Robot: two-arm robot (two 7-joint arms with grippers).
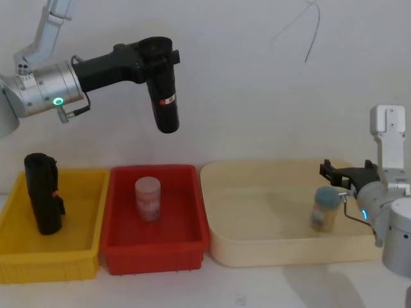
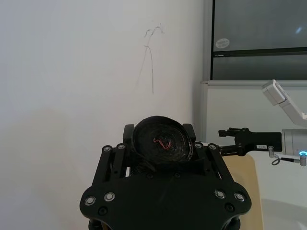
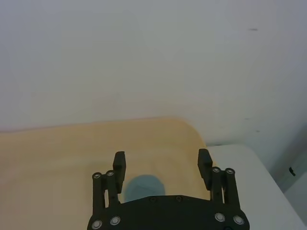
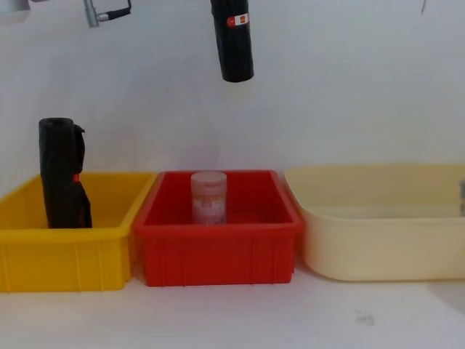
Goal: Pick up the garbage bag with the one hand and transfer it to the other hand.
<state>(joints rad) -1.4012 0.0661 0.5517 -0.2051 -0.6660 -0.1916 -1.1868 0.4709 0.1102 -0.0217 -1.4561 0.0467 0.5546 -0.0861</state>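
The left gripper (image 1: 158, 56), on the arm with the green light ring, is being held high above the bins, and its fingers (image 2: 128, 132) are clamping the upper end of the garbage bag (image 1: 166, 96). The garbage bag is hanging clear of every container in a nearly upright attitude, with its free end pointing down over the red bin (image 1: 154, 253). Its red-and-white label (image 4: 237, 20) is sitting just below the clamped end. In the left wrist view, the rolled end face of the garbage bag is showing between the two fingers. The right gripper (image 3: 162, 160), on the arm with the blue light ring, is hovering low over the right part of the cream tub (image 1: 257, 250), well apart from the garbage bag. Its fingers (image 3: 119, 160) are standing apart and are gripping nothing. A jar with a blue-green lid (image 1: 326, 206) is standing in the cream tub directly beneath the right gripper. A pale pink jar (image 1: 148, 199) is standing upright in the middle of the red bin. A second black roll (image 1: 43, 192) is standing on end in the yellow bin (image 1: 83, 256), about midway between its left and right walls. The three containers are sitting side by side on the white table (image 4: 240, 320), with the yellow bin on the left, the red bin in the middle and the cream tub on the right.
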